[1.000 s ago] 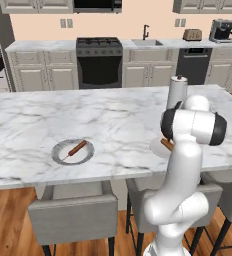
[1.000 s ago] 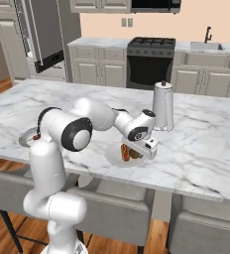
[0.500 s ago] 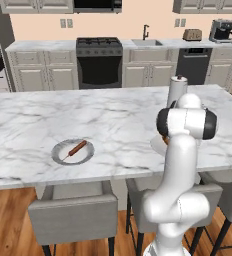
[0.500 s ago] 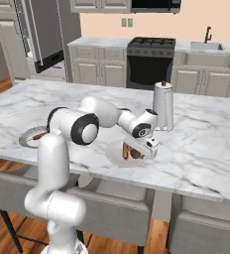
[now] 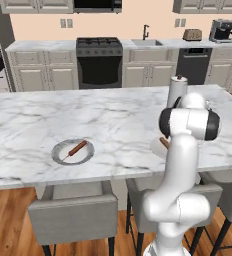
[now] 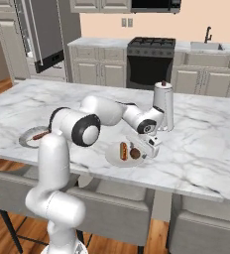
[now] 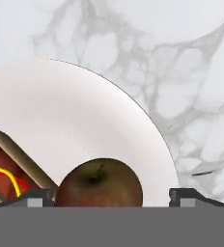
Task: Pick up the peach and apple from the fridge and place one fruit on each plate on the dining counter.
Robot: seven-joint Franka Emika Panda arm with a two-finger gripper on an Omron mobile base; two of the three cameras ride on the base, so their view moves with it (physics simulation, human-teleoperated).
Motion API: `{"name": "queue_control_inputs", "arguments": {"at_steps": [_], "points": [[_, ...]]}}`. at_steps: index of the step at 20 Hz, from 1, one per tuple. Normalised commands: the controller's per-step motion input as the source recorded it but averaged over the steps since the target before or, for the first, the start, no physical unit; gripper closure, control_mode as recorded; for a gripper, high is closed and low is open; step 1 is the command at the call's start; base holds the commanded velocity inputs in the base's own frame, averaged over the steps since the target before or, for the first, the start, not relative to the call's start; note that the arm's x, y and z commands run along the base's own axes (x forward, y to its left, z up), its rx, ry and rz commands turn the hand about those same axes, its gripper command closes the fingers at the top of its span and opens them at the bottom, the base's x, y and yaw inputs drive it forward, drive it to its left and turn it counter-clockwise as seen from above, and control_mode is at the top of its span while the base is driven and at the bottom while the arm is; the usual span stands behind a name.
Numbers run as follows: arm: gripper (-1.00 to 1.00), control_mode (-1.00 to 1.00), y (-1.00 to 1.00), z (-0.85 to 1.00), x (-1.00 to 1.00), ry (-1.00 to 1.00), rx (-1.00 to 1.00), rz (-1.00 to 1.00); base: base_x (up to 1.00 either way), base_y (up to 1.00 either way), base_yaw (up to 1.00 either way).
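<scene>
The dark red apple (image 7: pixel 99 185) rests on the white plate (image 7: pixel 61 111) beside a hot dog (image 7: pixel 7 164). My gripper (image 7: pixel 114 197) is open just above it, a fingertip (image 7: pixel 189 197) on either side and a gap on the right. From the right base view the same plate (image 6: pixel 112 158) holds the apple (image 6: pixel 135 153), with the gripper (image 6: pixel 145 148) low over its right edge. A second plate (image 5: pixel 58 155) lies on the left of the dining counter (image 5: pixel 33 125). The fridge (image 6: pixel 42 34) stands at the back left. The peach is out of view.
A tall white canister (image 6: pixel 162 106) stands close behind the gripper. A sausage (image 5: pixel 77 148) lies in the left plate. Grey stools (image 5: pixel 73 215) line the counter's near edge. Stove, sink and cabinets (image 5: pixel 100 60) run along the back wall.
The jaws have opened and let go of the apple, which now sits on the right plate. The arm's elbow has shifted a little.
</scene>
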Motion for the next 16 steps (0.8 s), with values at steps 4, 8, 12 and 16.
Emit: {"name": "queue_control_inputs", "arguments": {"at_steps": [4, 8, 12, 16], "points": [[-1.0, -1.0, 0.18, 0.83, -0.92, -0.01, 0.01, -0.02, 0.0, 0.0, 0.0], [-1.0, -1.0, 0.53, 0.89, -1.0, -0.01, -0.04, 0.0, 0.0, 0.0, 0.0], [-1.0, -1.0, 0.98, 0.67, -1.0, -0.05, -0.15, 0.08, 0.0, 0.0, 0.0], [-1.0, -1.0, 1.0, 0.45, -1.0, -0.2, -0.17, 0.12, 0.0, 0.0, 0.0]]}}
